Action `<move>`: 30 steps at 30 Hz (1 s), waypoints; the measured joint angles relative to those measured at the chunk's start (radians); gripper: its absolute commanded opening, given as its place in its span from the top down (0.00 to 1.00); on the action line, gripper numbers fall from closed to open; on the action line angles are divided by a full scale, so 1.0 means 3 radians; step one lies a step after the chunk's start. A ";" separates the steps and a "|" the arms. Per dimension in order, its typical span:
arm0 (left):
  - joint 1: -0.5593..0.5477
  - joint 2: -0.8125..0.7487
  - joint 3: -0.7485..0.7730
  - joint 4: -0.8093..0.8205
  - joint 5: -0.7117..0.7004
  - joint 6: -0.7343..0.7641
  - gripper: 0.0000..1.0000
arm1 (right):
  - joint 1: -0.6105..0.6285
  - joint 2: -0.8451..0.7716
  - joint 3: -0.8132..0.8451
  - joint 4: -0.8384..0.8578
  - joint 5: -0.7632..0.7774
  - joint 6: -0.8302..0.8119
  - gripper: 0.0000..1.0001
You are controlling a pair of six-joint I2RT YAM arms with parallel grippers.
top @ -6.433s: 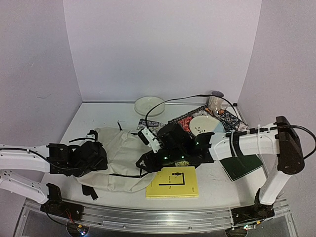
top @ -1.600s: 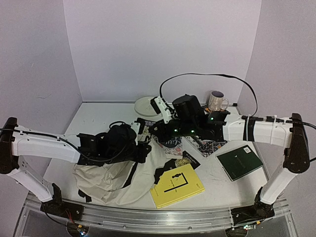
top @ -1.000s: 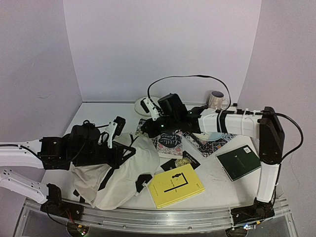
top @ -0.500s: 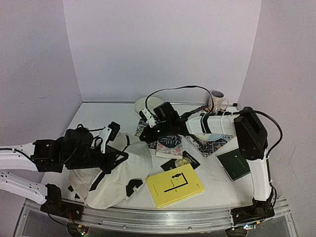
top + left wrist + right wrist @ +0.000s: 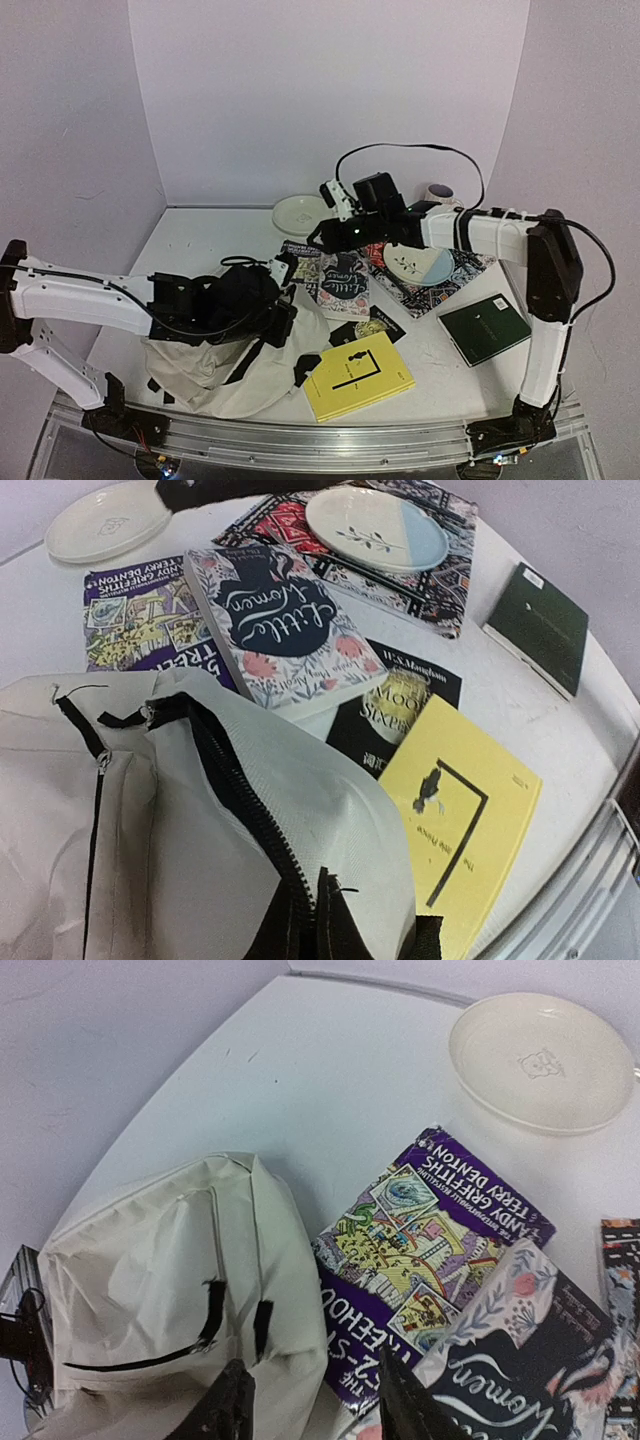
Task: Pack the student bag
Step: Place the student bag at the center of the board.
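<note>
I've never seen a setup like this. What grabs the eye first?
The big cream backpack lies slumped at the near left of the table. Just to its right lies a bright yellow book. Behind that, a floral Little Women book sits among other scattered books.

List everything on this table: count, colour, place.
Cream fabric backpack: one, off-white, near left.
Purple illustrated paperback: one, purple, beside backpack.
Floral Little Women book: one, navy-pink, overlapping purple paperback.
Black paperback: one, black, partly under floral book.
Yellow book: one, yellow, near centre.
Dark green book: one, green, right.
Patterned cloth placemat: one, red-black-white, far right.
White-and-blue plate: one, on placemat.
Cream plate: one, cream, far centre.
Left gripper: black, on backpack, jaws hidden.
Right gripper: black, open, over books.
</note>
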 measured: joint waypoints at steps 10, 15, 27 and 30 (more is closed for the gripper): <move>0.0077 0.0855 0.0789 -0.0065 -0.0451 -0.0259 0.71 | 0.0036 -0.1272 -0.0982 0.0232 0.0245 0.0027 0.42; 0.0165 0.0962 0.0886 -0.0042 -0.0400 -0.0357 0.61 | 0.0079 -0.1515 -0.1605 0.0320 0.0296 0.0160 0.36; 0.0329 0.0418 0.0491 -0.0058 0.0233 -0.0513 0.36 | 0.0505 -0.1898 -0.2351 0.0496 0.0325 0.0564 0.26; 0.0329 0.0399 0.0422 -0.0060 0.0468 -0.0535 0.34 | 0.0600 -0.1903 -0.2383 0.0575 0.0325 0.0645 0.25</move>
